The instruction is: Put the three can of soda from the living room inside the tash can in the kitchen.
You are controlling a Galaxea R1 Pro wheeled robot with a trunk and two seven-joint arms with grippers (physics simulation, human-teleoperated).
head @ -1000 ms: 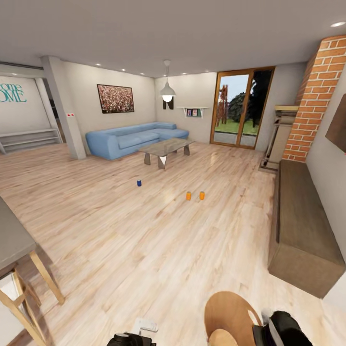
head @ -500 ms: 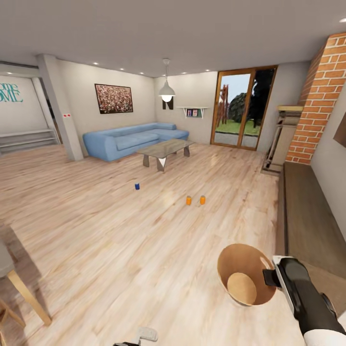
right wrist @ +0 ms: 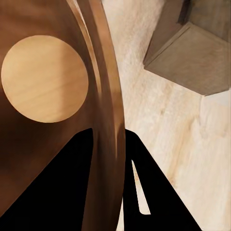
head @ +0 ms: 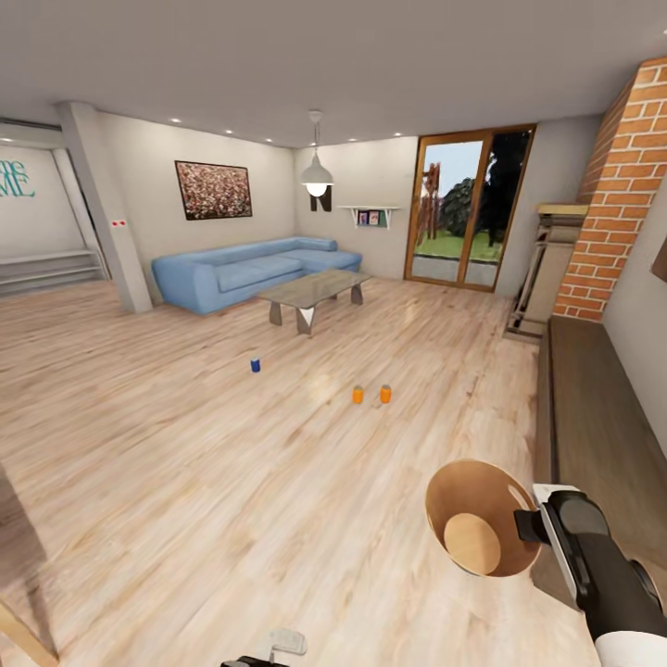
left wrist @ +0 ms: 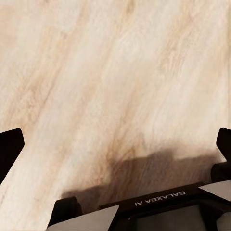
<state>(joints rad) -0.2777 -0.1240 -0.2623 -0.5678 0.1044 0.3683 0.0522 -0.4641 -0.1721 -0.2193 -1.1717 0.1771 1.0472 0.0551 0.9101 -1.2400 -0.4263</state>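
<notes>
The left gripper (left wrist: 115, 144), its fingers sitting wide apart over bare floor (left wrist: 120, 72), is mostly cut off, while the right gripper (right wrist: 113, 144) is pinching the bin (head: 482, 519) rim.

I'm looking into a home living room: a long blue corner sofa (head: 243, 273) at centre left with a glass coffee table (head: 308, 291) before it, a framed picture (head: 213, 190) on the wall above, a pendant lamp (head: 317, 174), a brick chimney (head: 619, 185) at upper right, glazed garden doors (head: 465, 209), and wood flooring (head: 232, 482) throughout.
</notes>
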